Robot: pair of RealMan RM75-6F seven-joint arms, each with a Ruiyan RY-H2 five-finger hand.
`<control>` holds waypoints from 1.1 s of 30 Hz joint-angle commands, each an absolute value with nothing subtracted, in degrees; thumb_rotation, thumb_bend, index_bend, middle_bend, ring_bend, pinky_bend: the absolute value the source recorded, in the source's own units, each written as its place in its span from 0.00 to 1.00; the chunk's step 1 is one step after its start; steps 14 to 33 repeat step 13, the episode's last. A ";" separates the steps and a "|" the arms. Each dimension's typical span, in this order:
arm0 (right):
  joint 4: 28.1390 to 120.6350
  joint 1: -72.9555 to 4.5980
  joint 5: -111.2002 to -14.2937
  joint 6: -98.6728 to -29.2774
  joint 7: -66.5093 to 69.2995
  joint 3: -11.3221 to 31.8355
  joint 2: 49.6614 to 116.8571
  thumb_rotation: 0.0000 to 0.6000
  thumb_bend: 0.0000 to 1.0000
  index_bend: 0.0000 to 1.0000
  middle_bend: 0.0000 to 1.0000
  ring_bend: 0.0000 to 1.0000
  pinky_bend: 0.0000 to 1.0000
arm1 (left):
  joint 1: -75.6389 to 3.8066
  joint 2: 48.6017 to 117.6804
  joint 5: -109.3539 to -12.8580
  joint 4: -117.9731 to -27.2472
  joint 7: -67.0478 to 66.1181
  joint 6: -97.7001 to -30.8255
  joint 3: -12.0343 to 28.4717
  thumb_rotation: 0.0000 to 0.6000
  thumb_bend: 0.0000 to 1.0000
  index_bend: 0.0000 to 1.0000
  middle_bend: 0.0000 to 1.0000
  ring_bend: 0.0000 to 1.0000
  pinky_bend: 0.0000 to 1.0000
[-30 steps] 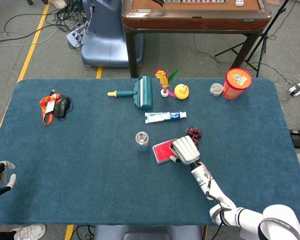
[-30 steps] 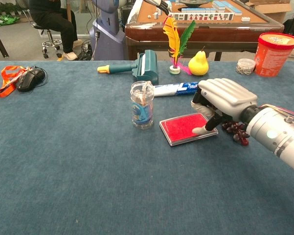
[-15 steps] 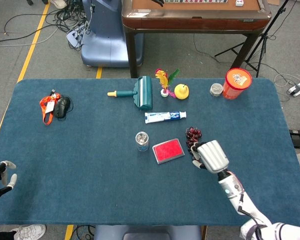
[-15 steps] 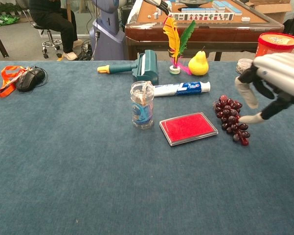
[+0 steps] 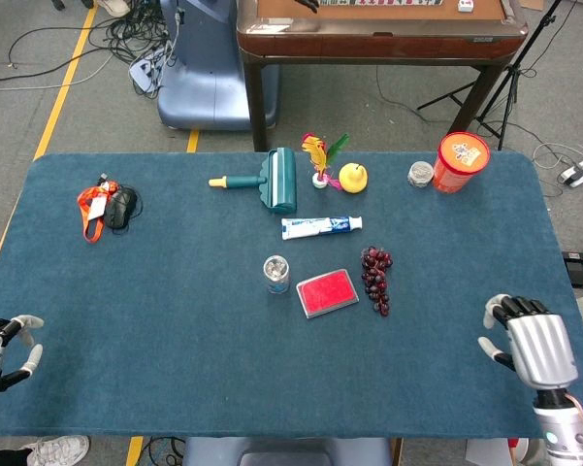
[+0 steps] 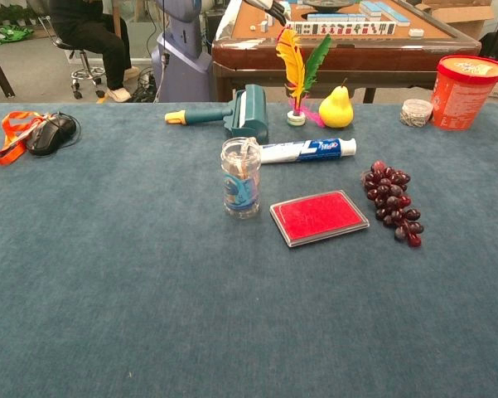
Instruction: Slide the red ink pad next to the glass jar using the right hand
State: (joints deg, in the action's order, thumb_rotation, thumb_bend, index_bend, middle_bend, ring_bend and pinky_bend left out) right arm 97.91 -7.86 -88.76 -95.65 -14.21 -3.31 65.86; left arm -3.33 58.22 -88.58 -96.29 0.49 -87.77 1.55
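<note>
The red ink pad (image 5: 327,292) (image 6: 319,218) lies flat on the blue table, just right of the glass jar (image 5: 276,273) (image 6: 241,177), with a small gap between them. My right hand (image 5: 530,348) hovers at the table's front right corner, far from the pad, holding nothing, fingers curled a little but apart. My left hand (image 5: 0,349) sits at the front left edge, also empty with fingers apart. Neither hand shows in the chest view.
A bunch of dark grapes (image 5: 376,278) (image 6: 394,212) lies right of the pad. Behind it are a toothpaste tube (image 5: 320,226), lint roller (image 5: 272,181), feather toy (image 5: 318,157), yellow pear (image 5: 353,177), orange tub (image 5: 460,161). A mouse with an orange strap (image 5: 109,207) lies far left.
My right hand left the ink pad and drew back right and toward the front right corner, dropping out of the chest view. The pad and jar stayed put.
</note>
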 commanded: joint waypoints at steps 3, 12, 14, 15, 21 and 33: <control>96.97 -4.66 -86.40 -97.13 -9.34 -2.58 65.04 1.00 0.00 0.60 0.45 0.43 0.51 | -2.87 58.34 -87.88 -96.91 -0.59 -88.85 2.14 1.00 0.40 0.39 0.54 0.42 0.52; 96.82 -4.11 -85.15 -94.67 -7.91 -0.79 63.39 1.00 0.00 0.60 0.44 0.43 0.51 | -3.43 59.19 -86.58 -96.77 -1.36 -88.06 2.90 1.00 0.40 0.41 0.54 0.44 0.54; 96.83 -4.18 -84.96 -94.21 -7.78 -0.61 63.35 1.00 0.00 0.60 0.44 0.43 0.51 | -3.53 59.30 -86.56 -96.71 -1.53 -87.85 2.88 1.00 0.40 0.41 0.54 0.44 0.55; 96.83 -4.18 -84.96 -94.21 -7.78 -0.61 63.35 1.00 0.00 0.60 0.44 0.43 0.51 | -3.53 59.30 -86.56 -96.71 -1.53 -87.85 2.88 1.00 0.40 0.41 0.54 0.44 0.55; 96.83 -4.18 -84.96 -94.21 -7.78 -0.61 63.35 1.00 0.00 0.60 0.44 0.43 0.51 | -3.53 59.30 -86.56 -96.71 -1.53 -87.85 2.88 1.00 0.40 0.41 0.54 0.44 0.55; 96.83 -4.18 -84.96 -94.21 -7.78 -0.61 63.35 1.00 0.00 0.60 0.44 0.43 0.51 | -3.53 59.30 -86.56 -96.71 -1.53 -87.85 2.88 1.00 0.40 0.41 0.54 0.44 0.55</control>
